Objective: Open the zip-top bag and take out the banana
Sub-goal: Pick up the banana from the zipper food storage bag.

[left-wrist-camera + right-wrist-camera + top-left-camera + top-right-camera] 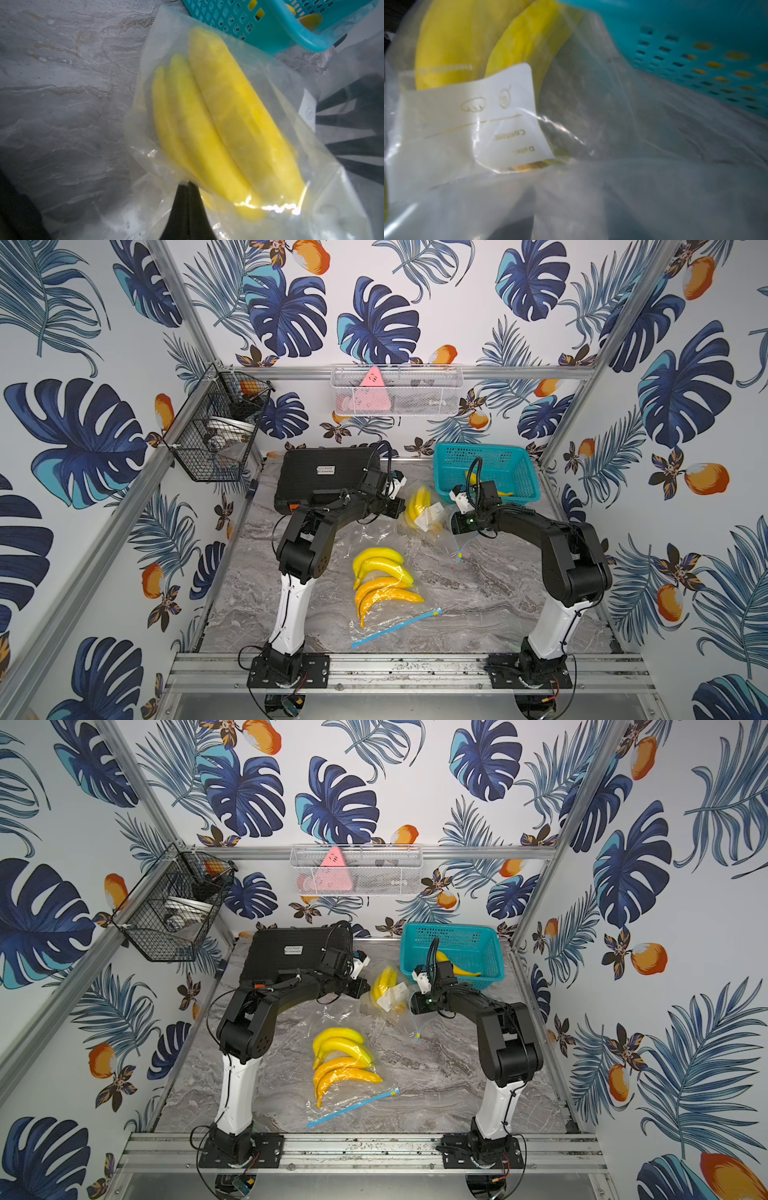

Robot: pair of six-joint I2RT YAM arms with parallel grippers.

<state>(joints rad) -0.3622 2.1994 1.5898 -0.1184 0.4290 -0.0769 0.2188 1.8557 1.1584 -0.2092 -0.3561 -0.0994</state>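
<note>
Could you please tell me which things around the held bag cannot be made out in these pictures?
- The right gripper: whether its jaws are open; the wrist covers them in both top views, bag film veils the right wrist view.
- The zip-top bag: mouth open or sealed; clear film, too small in top views.
- The teal basket: its contents, partly behind the right arm's cable.

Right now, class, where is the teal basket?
In both top views the basket stands at the table's far right corner, to the right of the black case, with the held bag just in front of its left end.
</note>
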